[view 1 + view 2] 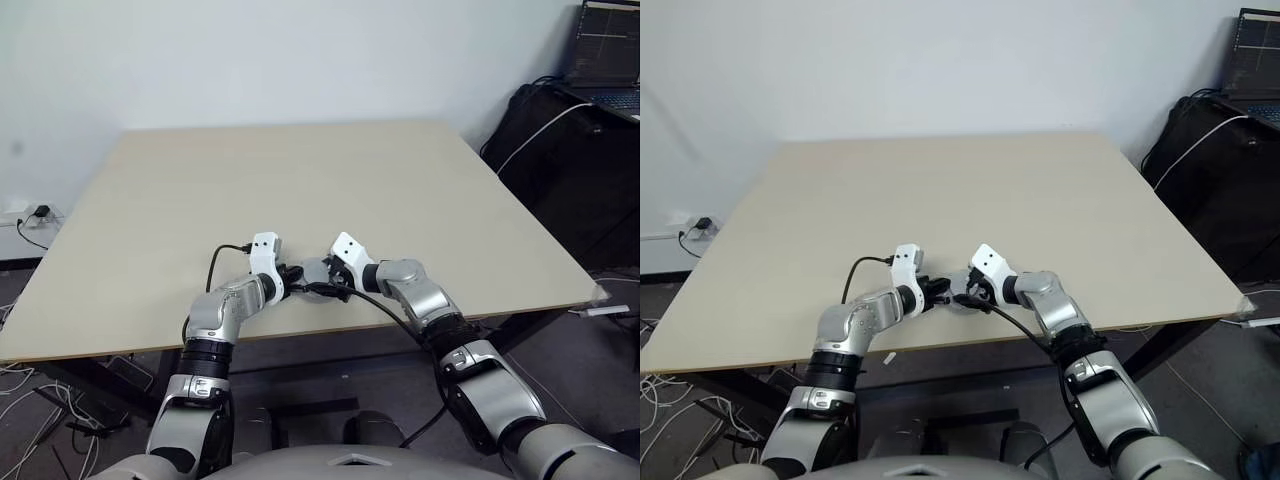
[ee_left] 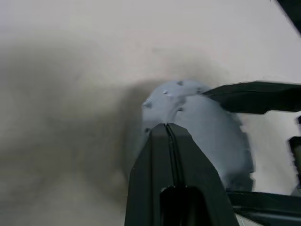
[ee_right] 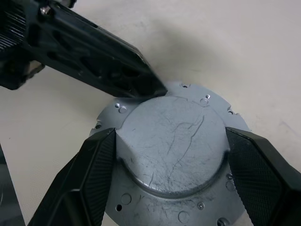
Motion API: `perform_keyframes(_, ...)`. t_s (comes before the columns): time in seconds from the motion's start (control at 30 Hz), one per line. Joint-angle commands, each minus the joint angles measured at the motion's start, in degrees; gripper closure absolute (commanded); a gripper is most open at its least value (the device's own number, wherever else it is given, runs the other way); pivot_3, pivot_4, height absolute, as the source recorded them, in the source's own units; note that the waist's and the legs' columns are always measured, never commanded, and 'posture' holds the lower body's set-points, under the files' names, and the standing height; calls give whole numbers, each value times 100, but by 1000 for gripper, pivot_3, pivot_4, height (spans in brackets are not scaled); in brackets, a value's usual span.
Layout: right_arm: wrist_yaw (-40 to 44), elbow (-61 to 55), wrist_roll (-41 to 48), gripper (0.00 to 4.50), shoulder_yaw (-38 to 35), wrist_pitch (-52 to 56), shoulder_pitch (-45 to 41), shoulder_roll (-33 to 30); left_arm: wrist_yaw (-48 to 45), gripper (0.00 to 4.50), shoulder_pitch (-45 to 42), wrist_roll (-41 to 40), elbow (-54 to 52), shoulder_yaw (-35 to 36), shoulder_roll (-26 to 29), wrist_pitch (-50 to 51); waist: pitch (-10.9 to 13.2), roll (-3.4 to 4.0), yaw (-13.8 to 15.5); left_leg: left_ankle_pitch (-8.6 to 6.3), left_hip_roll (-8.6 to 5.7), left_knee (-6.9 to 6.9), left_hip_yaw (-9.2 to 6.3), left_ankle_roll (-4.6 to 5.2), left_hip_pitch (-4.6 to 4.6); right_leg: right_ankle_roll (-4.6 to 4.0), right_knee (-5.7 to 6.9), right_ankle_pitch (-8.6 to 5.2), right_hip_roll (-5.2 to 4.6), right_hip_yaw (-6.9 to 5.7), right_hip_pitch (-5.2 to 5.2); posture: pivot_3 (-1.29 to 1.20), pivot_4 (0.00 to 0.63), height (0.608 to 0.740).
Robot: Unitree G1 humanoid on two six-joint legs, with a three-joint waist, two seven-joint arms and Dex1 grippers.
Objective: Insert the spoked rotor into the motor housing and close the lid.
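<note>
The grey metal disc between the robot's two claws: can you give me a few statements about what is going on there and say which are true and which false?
1. The right gripper straddles the lid, one finger on each side. True.
2. The left gripper is wide open. False: its fingers are pressed together.
3. The lid lies on the motor housing. True.
4. The left gripper's tip is far from the lid. False: it meets the lid's edge.
</note>
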Motion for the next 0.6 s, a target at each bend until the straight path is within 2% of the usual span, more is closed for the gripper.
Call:
perform_keyframes(0.03, -22, -29, -35, 1222, -9, 85, 18, -24, 24, 4500, -106, 1, 92, -29, -1, 103, 0, 0, -1, 0, -1, 0, 0, 0, 2, 0, 0, 0, -1, 0, 2, 0, 0, 740)
perform_keyframes(0.37, 3, -73, 0, 1222, -29, 162, 0, -38, -162, 4500, -84, -93, 41, -118, 18, 448, -1, -1, 7, -1, -1, 0, -2, -1, 7, 0, 0, 0, -3, 0, 5, 0, 0, 740)
perform_keyframes(0.47, 51, -222, 0, 157, -67, 268, 94, -217, -157, 4500, -74, -88, 32, -120, -5, 454, -2, -2, 31, -1, -2, 0, -4, -1, 8, 0, 0, 0, -6, -1, 8, 0, 0, 740)
perform_keyframes(0.5, 57, -319, 4, 12, -96, 293, 161, -312, -159, 4500, -62, -84, 25, -129, -17, 451, -2, -2, 37, -1, -3, 0, -6, -1, 8, 0, 0, 0, -8, -2, 10, 0, 0, 740)
perform_keyframes(0.6, 144, -647, 102, 12, -208, 377, 370, -588, -163, 4500, -46, -73, 37, -143, -53, 427, -2, -3, 44, -2, -5, 0, -13, 2, 9, 0, -4, 0, -18, -7, 15, 0, 0, 740)
